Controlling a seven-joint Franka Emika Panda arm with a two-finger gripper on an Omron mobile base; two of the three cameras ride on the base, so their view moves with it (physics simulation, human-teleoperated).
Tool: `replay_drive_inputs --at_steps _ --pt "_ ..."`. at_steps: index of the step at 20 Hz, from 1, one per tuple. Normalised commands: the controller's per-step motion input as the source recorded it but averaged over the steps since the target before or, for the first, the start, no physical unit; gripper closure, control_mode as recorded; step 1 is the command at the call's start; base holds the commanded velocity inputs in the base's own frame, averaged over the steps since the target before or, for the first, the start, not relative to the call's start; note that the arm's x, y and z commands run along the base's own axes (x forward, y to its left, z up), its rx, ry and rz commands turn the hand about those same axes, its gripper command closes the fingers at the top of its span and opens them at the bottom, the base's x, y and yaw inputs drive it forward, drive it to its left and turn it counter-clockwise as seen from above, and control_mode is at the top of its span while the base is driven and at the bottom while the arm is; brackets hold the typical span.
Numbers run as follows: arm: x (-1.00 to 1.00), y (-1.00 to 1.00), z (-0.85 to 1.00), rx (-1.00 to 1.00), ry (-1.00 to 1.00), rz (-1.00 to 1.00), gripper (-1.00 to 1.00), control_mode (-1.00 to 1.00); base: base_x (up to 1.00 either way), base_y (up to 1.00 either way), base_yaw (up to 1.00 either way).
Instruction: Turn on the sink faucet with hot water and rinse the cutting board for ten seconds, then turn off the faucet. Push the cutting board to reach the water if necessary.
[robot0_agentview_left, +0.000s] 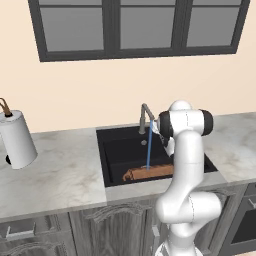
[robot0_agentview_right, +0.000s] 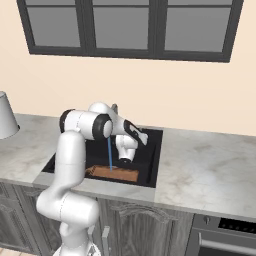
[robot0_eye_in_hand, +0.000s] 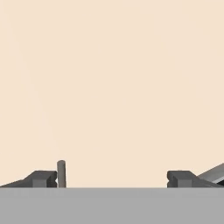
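1. Nearest to us, grey wooden cabinet doors (robot0_agentview_left: 55, 230) run under the front edge of a pale marble table (robot0_agentview_left: 60, 180); in the right base view an oven front (robot0_agentview_right: 225, 235) sits low at the right.
2. We see the white arm rise in front of the cabinets and bend forward over the sink (robot0_agentview_left: 112, 165), a matte black basin set in the table.
3. In the sink, close to its front wall, the cutting board (robot0_agentview_left: 145, 173) lies flat, orange-brown, its rounded end toward the left of the left base view. Part of it is hidden behind the arm there.
4. The water (robot0_agentview_left: 149, 147) falls as a thin straight light-blue stream from the spout and lands on the cutting board.
5. The sink faucet (robot0_agentview_left: 145, 116) stands at the back rim of the sink, slim grey metal with a bent spout reaching forward.
6. In the hand view we see the gripper (robot0_eye_in_hand: 112, 178) with its two dark fingers (robot0_eye_in_hand: 43, 178) spread wide apart, holding nothing. A thin grey upright rod (robot0_eye_in_hand: 61, 173) stands just beside the left-hand fingertip; we cannot tell whether they touch.
7. On the table well to the left of the sink stands a white paper towel roll (robot0_agentview_left: 17, 140) on a holder.
8. Farthest back, a peach wall (robot0_agentview_left: 90, 95) carries a dark-framed window (robot0_agentview_left: 135, 27).
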Motion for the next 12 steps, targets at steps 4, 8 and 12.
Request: replay_drive_inputs --at_steps 4,8,12 --pt "0.00 0.00 0.00 0.00 0.00 0.00 -1.00 -1.00 0.00 0.00 0.00" --pt "0.00 0.00 0.00 0.00 0.00 0.00 -1.00 -1.00 0.00 0.00 0.00" --pt "0.00 0.00 0.00 0.00 0.00 0.00 -1.00 -1.00 0.00 0.00 0.00"
